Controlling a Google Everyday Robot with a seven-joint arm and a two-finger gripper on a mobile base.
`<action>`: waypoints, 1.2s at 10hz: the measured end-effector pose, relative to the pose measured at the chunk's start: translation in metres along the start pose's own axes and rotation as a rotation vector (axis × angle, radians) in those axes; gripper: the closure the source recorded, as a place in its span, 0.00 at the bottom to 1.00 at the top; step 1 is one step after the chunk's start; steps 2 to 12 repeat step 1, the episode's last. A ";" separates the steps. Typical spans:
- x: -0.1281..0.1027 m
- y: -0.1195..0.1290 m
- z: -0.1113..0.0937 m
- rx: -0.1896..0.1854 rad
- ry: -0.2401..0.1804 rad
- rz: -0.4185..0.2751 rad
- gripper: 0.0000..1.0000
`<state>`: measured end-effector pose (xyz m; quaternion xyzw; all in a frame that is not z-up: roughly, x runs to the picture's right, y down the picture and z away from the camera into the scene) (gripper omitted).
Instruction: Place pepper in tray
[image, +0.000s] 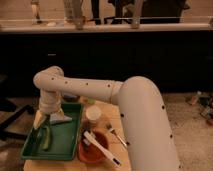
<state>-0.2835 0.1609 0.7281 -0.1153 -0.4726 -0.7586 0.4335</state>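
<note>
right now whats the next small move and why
Probably lift the gripper straight up and pull back: the pepper already lies inside the tray, apart from the gripper hanging above the tray's far end.

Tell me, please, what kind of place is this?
Probably a robot lab or workshop: a long counter stands behind, and a tray, bowl and cup sit on a table. The gripper hangs over the tray.

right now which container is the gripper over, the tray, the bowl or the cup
The green tray. The gripper hangs above its far end, with the pepper lying inside it. The orange bowl and cup stand off to the side.
</note>
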 end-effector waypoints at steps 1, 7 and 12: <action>0.000 0.000 0.000 0.000 0.000 0.000 0.20; 0.000 0.000 0.000 0.000 0.000 0.000 0.20; 0.000 0.000 0.000 0.000 0.000 0.000 0.20</action>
